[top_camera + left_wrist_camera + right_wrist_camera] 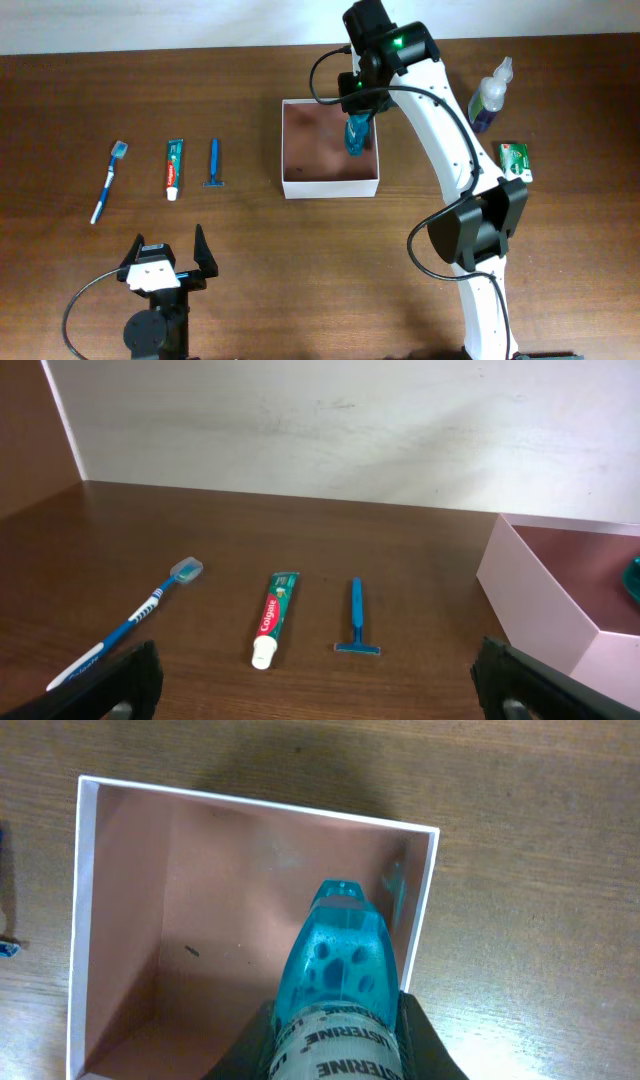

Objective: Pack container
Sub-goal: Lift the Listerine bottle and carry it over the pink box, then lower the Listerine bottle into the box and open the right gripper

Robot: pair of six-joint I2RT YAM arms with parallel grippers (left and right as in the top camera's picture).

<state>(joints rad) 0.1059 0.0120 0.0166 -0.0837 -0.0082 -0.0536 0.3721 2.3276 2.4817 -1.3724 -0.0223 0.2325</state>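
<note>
Saw a square white box (330, 187) with a pinkish-brown inside, sitting near the middle of the brown tabletop (300, 260). Saw the right end effector (357, 103) up over the far right part of the box, clamped on a see-through blue bottle (356, 135) (with LISTERINE printed on its label). Saw the far end of the bottle pointing down into the box, close to the right wall. Could not tell if it touched the floor of the box.

Saw the left end effector (168, 248) near the front edge of the tabletop, with its fingers spread wide apart.

Spotted three things in a row to the left of the box, well apart from it: a blue and white toothbrush (108, 180), a tube of toothpaste (174, 168) and a blue razor (214, 163). Spotted a clear bottle (490, 95) with dark stuff inside and a small green packet (515, 160) off to the right, past the white arm.
</note>
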